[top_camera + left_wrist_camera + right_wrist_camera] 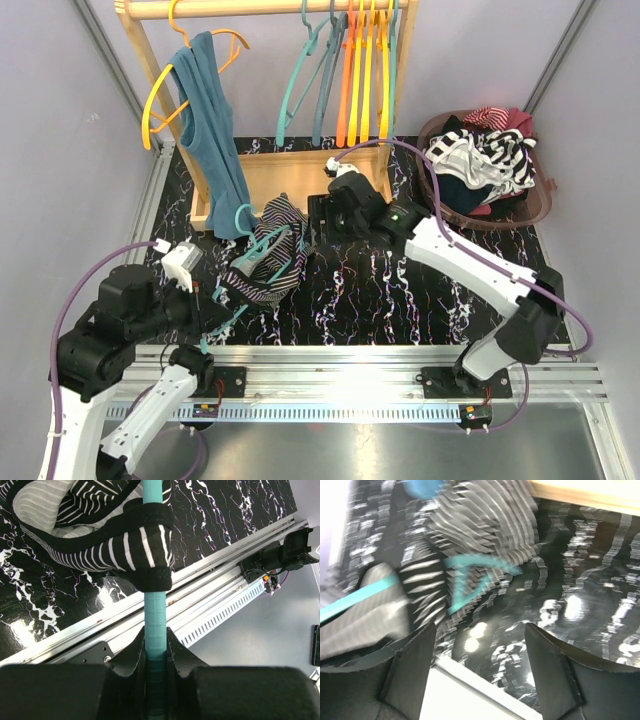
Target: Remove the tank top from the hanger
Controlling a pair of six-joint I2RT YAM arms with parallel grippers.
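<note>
A black-and-white striped tank top (268, 252) hangs in the air above the dark marbled table, still threaded on a teal hanger (262, 243). In the left wrist view one strap (145, 550) wraps round the teal hanger bar (154, 615). My left gripper (154, 636) is shut on that bar just below the strap, and it sits at the hanger's near-left end (208, 303). My right gripper (318, 222) hovers at the garment's right edge. Its wrist view is blurred, but the right gripper (480, 630) is open and empty, with the tank top (470, 540) and hanger (476, 572) ahead of it.
A wooden rack (290, 170) stands at the back with a blue tank top (212, 140) on a yellow hanger and several coloured hangers (355, 70). A brown basket (535, 205) of clothes is at the back right. An aluminium rail (400, 365) runs along the near edge.
</note>
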